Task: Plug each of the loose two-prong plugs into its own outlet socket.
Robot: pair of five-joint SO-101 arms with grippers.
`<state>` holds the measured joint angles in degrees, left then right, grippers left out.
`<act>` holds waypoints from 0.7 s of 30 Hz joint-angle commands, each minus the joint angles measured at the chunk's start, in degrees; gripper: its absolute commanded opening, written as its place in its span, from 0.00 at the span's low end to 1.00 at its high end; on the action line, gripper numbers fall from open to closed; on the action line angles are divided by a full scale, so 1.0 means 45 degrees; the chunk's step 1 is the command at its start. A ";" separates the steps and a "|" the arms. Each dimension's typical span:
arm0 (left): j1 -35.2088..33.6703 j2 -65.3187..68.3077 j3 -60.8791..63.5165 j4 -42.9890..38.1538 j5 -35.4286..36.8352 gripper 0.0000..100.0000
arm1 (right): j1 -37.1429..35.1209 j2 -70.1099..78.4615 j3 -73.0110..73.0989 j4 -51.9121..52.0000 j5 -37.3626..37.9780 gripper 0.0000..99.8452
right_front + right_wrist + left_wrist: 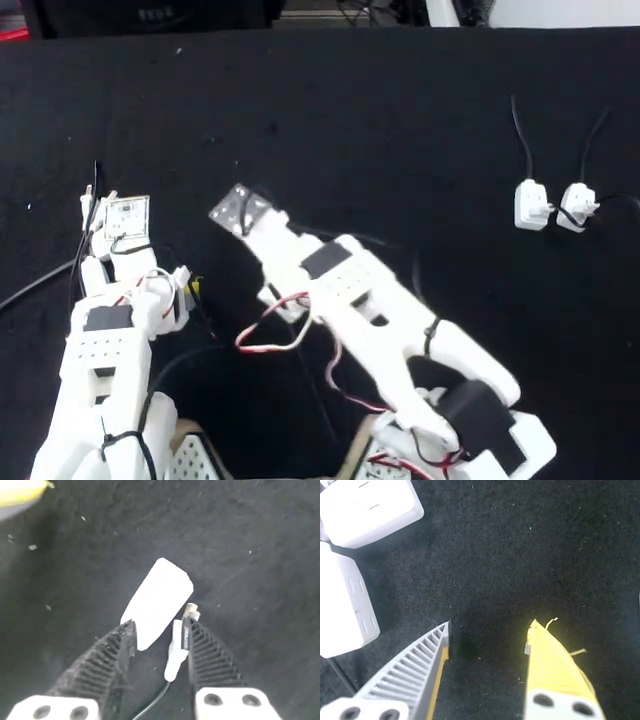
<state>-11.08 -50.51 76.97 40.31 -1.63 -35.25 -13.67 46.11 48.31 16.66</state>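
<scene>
Black table cloth (400,100): matte, felt-like, flecked with lint.

Right arm (340,290): white blocky plastic links with red and white wires looped beside them. It slants from the lower right up to left of centre in the high view.

Right gripper (160,624): dark ribbed wedge fingers (100,665), spread. Nothing is clearly pinched.

Small white plug (176,650): slim, rounded plastic with a dull metal tip. It lies along the inner face of one finger. Its long axis runs along the fingers, tip pointing away from the wrist. A thin black cord (150,705) trails back toward the wrist.

White block (157,602): smooth, flat-faced, with rounded corners. It sits just past the fingertips, with its near end at the other fingertip. Its long axis is slanted across the gap.

Left arm (100,350): same white plastic, at the lower left of the high view.

Left gripper (490,625): spread wide over bare cloth, holding nothing. One finger is ribbed grey-white and the other is yellow.

Two outlet sockets (370,505), (342,605): white glossy boxes with rounded edges, each with a pair of narrow slots. They touch each other and lie off to the grey finger's side, clear of the claw.

Two corded white blocks (530,205), (575,207): side by side at the right of the high view, with thin black cords running toward the top.
</scene>
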 commanded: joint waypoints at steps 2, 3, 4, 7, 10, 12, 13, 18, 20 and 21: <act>-0.0147 -0.0156 -0.0479 0.0020 0.0000 0.25 | -0.0215 -0.0361 0.0107 -0.0645 0.0469 0.13; -0.0147 -0.0156 -0.0479 0.0000 0.0000 0.25 | -0.0586 -0.0420 0.0088 -0.0645 0.0469 0.13; -0.0147 -0.0156 -0.0479 0.0000 0.0000 0.25 | -0.0957 -0.0440 0.0010 -0.0625 0.0469 0.13; -0.0225 -0.0156 -0.0479 0.0059 0.0000 0.25 | -0.1641 -0.0440 -0.0420 -0.0606 -0.0059 0.13; -0.0635 -0.0156 -0.0596 0.0059 0.0000 0.25 | -0.1582 -0.0459 -0.1162 -0.0488 -0.0860 0.13; -0.0752 -0.0156 -0.0752 0.0059 0.0000 0.25 | -0.1074 -0.0459 -0.1768 0.0000 -0.1250 0.14; -0.0772 -0.0156 -0.0830 0.0059 0.0000 0.25 | -0.0801 -0.0459 -0.2159 0.0332 -0.1407 0.14; -0.0381 -0.0156 -0.1768 0.0684 -0.0078 0.25 | 0.1661 -0.1475 -0.3780 0.3263 -0.2168 0.13; 0.0186 -0.0098 -0.2725 0.1641 -0.0098 0.25 | 0.3048 -0.1944 -0.3741 0.3966 -0.2071 0.14; 0.0537 -0.0020 -0.3311 0.2129 -0.0098 0.25 | 0.3673 -0.2198 -0.3468 0.4024 -0.2012 0.14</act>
<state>-13.19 -50.51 72.31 43.65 -1.54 -27.34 -18.86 32.57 63.25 7.87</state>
